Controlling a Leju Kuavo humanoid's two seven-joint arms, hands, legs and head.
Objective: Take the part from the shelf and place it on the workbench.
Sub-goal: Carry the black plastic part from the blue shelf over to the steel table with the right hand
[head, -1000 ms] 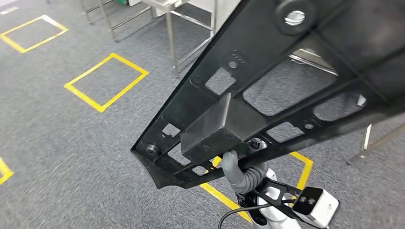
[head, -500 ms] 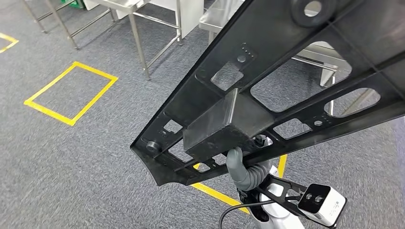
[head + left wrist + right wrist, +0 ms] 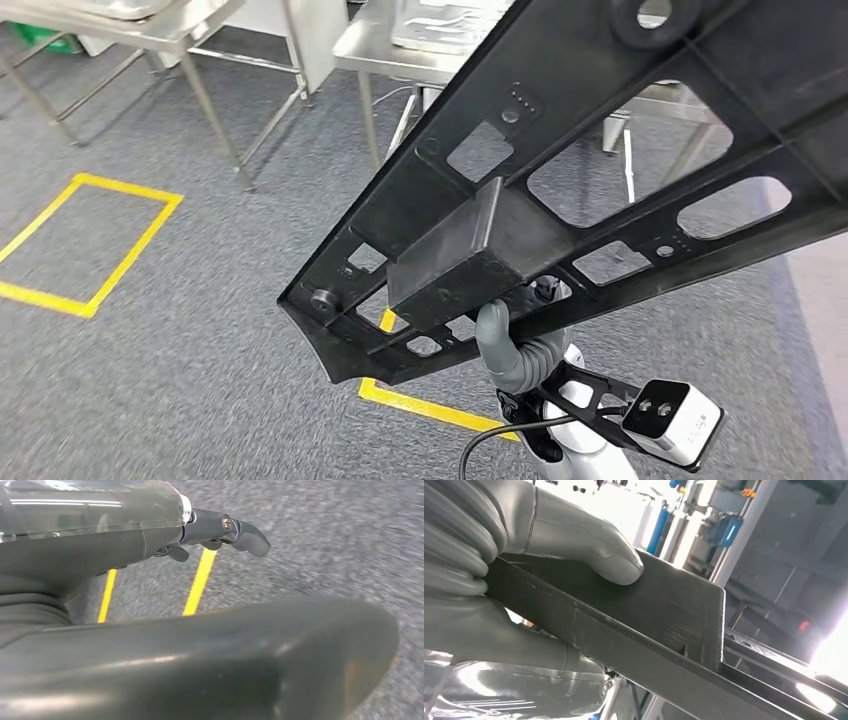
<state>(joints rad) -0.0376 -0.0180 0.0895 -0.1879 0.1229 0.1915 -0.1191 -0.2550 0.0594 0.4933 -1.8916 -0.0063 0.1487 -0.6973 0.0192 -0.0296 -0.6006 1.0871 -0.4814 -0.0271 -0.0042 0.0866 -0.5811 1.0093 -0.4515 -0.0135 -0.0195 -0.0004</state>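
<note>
The part (image 3: 450, 265) is a long black plastic frame with cut-outs and a box-shaped block. It slants across the head view from lower centre to upper right. My right hand (image 3: 515, 350) grips it from below near the block. In the right wrist view the thumb of my right hand (image 3: 569, 535) presses on the part (image 3: 664, 610), with the other fingers wrapped under its edge. My left hand (image 3: 100, 540) hangs over the grey carpet with its fingers (image 3: 240, 530) apart and nothing in it. A steel workbench (image 3: 390, 45) stands ahead, partly hidden by the part.
A second steel table (image 3: 150, 20) stands at the far left on thin legs. Yellow tape rectangles (image 3: 90, 240) mark the grey carpet, and another tape line (image 3: 430, 405) lies near my body. A white wrist camera (image 3: 672, 420) sits at the lower right.
The camera has turned and moved forward: the steel tables come nearer and the floor marks slide left. The part stays in my right hand in the same pose.
</note>
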